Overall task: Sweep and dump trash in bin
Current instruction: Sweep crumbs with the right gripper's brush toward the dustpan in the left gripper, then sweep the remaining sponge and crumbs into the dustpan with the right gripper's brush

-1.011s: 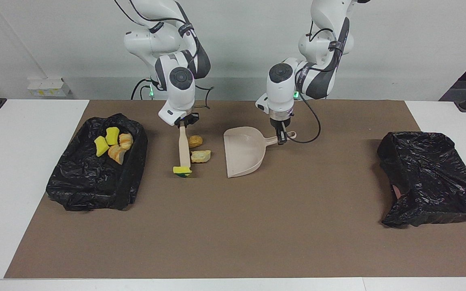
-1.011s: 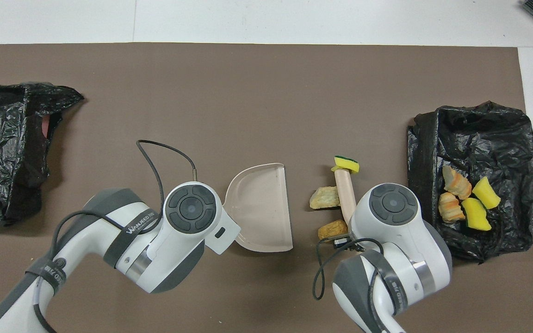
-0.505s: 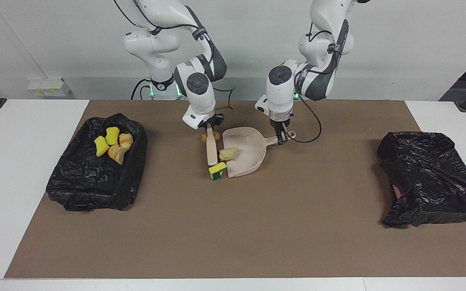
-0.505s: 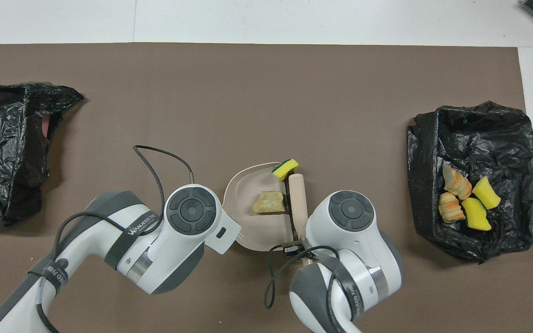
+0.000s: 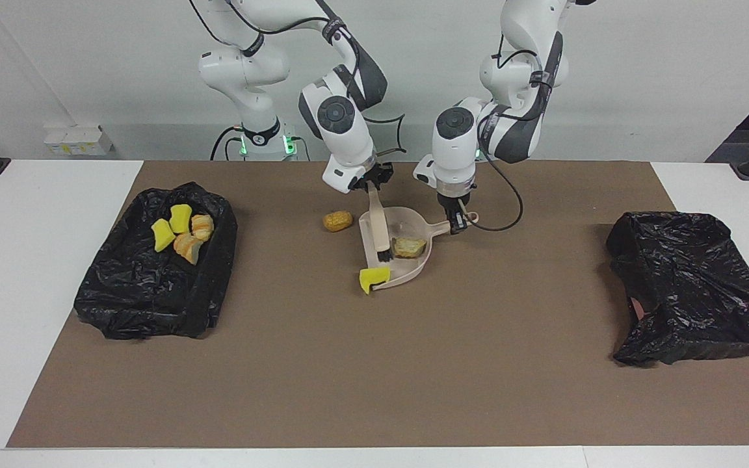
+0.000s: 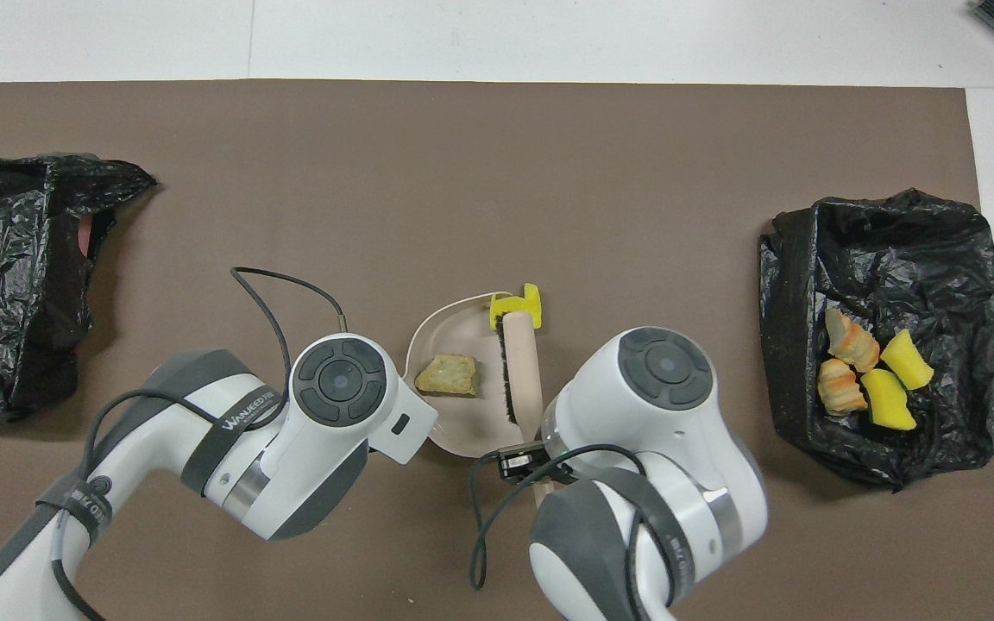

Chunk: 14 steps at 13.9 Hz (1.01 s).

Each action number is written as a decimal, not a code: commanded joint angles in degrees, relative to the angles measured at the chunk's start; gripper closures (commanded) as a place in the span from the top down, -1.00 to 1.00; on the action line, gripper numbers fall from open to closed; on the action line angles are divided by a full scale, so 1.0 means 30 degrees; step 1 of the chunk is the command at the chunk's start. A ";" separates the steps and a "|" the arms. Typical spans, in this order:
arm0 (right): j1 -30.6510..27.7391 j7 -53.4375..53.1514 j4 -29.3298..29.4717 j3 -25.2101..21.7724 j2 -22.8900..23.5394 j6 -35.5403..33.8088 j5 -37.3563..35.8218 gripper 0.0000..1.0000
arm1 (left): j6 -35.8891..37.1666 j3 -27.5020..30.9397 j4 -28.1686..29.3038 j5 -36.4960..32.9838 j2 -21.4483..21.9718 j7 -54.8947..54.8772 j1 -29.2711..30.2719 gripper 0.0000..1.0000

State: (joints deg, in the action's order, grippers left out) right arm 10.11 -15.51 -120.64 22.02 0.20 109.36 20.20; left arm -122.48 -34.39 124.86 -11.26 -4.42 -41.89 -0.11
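Sweeping stroke done: right gripper (image 5: 372, 188), fingers clenched on brush (image 5: 380, 229), has pushed bread chunk (image 5: 409, 247) into dustpan (image 5: 413, 229), mid-tabletop, held by left gripper (image 5: 458, 223); sponge bit (image 5: 373, 278) at lip, orange chunk (image 5: 337, 221) missed.

Overhead, left gripper: hidden under its own wrist.
Overhead, orange chunk (image 5: 337, 221): hidden under right arm.
Spare bag (image 6: 5, 276): cut by edge.

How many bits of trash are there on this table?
7. Four lie in the bin; one bread chunk in the dustpan; one yellow sponge bit at its lip; one orange chunk on the mat. The arms may hide more.
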 commanded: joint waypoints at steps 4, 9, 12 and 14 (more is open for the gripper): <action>-0.0411 0.0810 -0.3428 -0.0837 -0.4249 -0.2849 -0.4505 -1.00 | -0.0335 0.0008 0.0537 -0.0114 0.0302 0.0342 0.0299 -1.00; -0.0177 -0.2264 -0.7215 -0.0720 -0.5605 -0.2122 -0.4334 -1.00 | -0.0218 0.0008 0.0595 -0.0143 0.0390 -0.0037 0.0095 -1.00; 0.0114 -0.2739 -0.7951 -0.0661 -0.4556 0.0395 -0.1736 -1.00 | -0.0276 0.0008 0.0567 -0.0143 0.0361 -0.1210 0.0094 -1.00; 0.0670 -0.2505 -0.7893 -0.0632 -0.3296 0.2237 -0.0294 -1.00 | -0.0276 0.0037 0.0567 -0.0201 0.0390 -0.1793 0.0065 -1.00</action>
State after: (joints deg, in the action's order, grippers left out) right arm 11.08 -22.46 -144.33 19.84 -12.77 111.57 15.88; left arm -122.53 -34.41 124.87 -11.29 -4.42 -44.74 0.19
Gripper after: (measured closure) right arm 0.731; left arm 0.687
